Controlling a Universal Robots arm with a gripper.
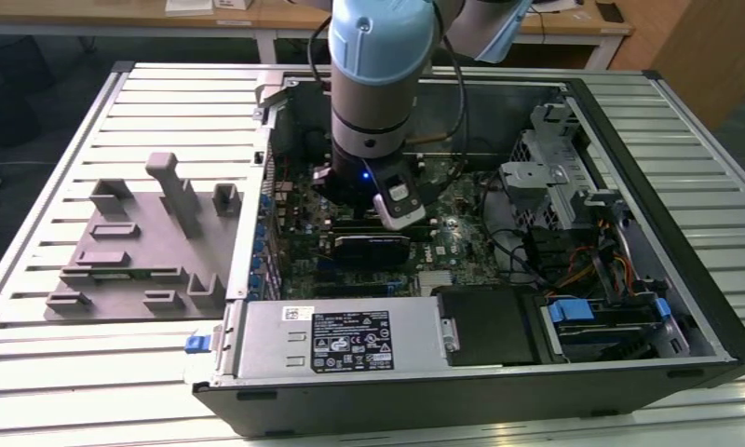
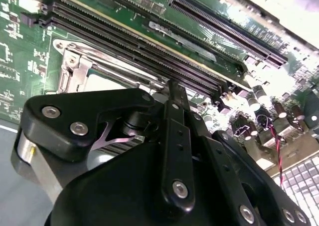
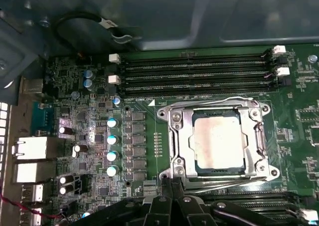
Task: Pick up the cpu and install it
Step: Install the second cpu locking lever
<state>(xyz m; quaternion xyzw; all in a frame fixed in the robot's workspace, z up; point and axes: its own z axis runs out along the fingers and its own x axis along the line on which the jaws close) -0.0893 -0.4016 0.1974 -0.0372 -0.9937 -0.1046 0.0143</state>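
Gripper (image 3: pixel 172 196), cpu (image 3: pixel 219 142) flat, squared in socket (image 3: pixel 182 136)

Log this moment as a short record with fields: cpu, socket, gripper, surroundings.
cpu: silvery square chip lying flat inside the socket frame, seen in the first wrist view
socket: metal frame on the green motherboard, beside the memory slots
gripper: black gripper low over the motherboard next to the socket, not holding the cpu
surroundings: open computer case; grey fixture tray at the exterior view's left
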